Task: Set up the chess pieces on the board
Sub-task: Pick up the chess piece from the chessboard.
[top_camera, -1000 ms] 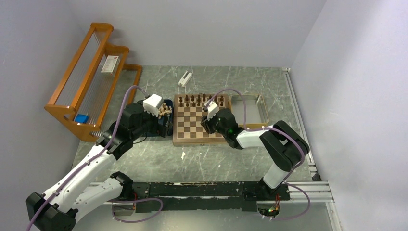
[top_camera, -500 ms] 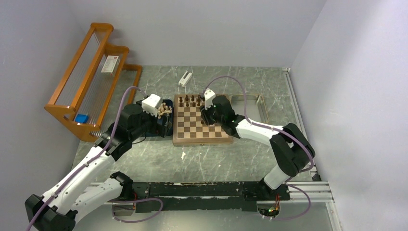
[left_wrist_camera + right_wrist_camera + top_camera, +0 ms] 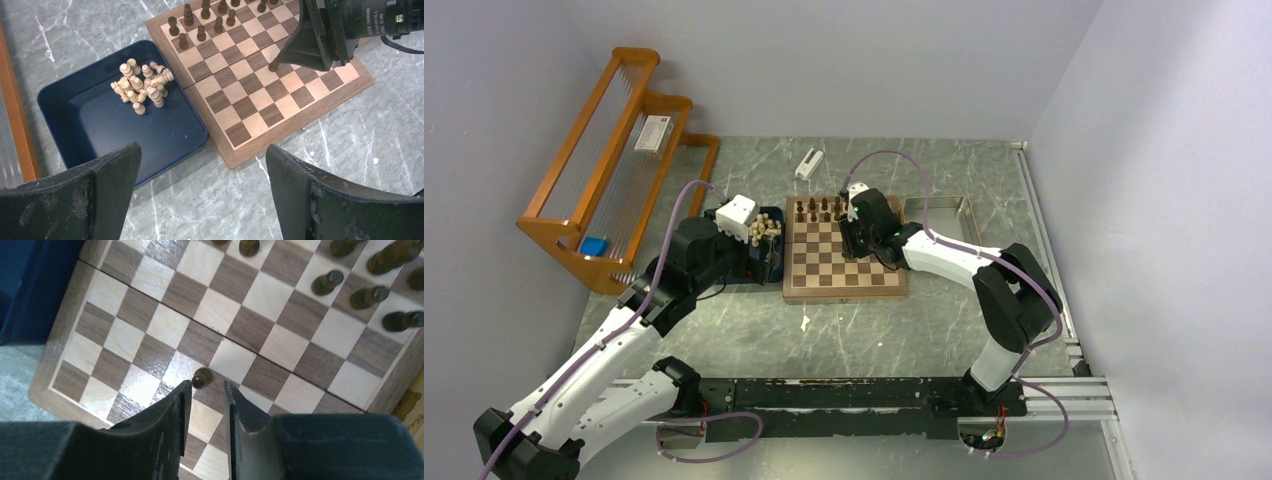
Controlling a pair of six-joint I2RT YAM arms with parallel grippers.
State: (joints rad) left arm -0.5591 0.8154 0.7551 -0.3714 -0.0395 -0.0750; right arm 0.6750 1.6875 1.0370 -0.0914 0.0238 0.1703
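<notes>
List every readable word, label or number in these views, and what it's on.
"DAMIAO": white print on the right arm's black housing, left wrist view; the smaller lines beside it are too small to read.
Label on the box on the wooden rack: too blurred to read.
The board, chess pieces and blue tray: no text visible.

Your top camera sits high behind the arm bases (image 3: pixel 989 378) and looks down and forward over the whole table (image 3: pixel 904 330), with the board (image 3: pixel 834 272) small at mid-frame. Your left wrist camera hangs well above the board's left edge, facing down — it also takes in the dark blue tray (image 3: pixel 125 130). Your right wrist camera rides close over the board, peering out between its own fingers (image 3: pixel 165 420). All three share the board.
</notes>
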